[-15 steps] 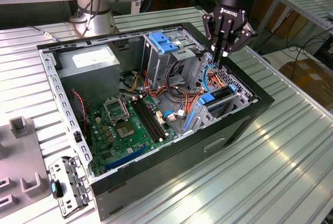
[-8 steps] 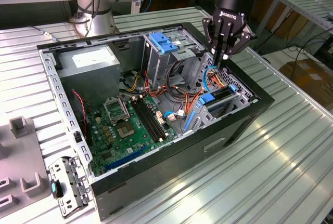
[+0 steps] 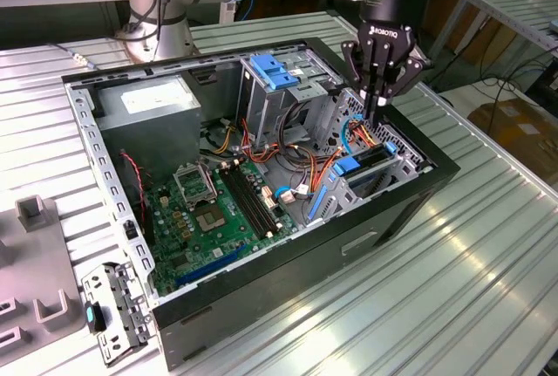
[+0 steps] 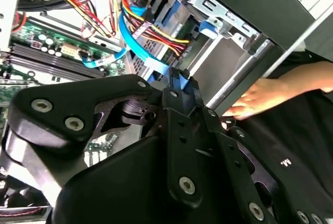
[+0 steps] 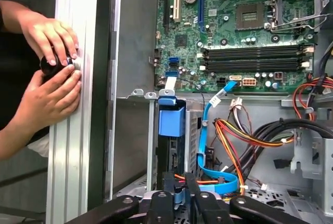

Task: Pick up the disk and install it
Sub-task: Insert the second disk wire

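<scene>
The black two-fingered gripper (image 3: 380,101) on the arm is hanging over the open black computer case (image 3: 410,210), at the metal drive cage on the exterior view's right. Its jaws are standing close together and they are pinching the blue ribbon cable; this is showing between the fingertips in the second wrist view (image 4: 179,86) and also in the first wrist view (image 5: 179,195). This cable is separate from the dark grey flat hard disk with blue rails (image 3: 366,162), which is sitting on its edge inside the cage slot, low in the case, beside the blue ribbon cable (image 5: 210,130) and the orange and yellow wires (image 5: 237,138). The green motherboard (image 3: 218,219) is lying on the case floor. Two hands of a person (image 5: 49,73) are resting on a small black knob at the ribbed metal table (image 3: 488,263), just outside the case wall.
</scene>
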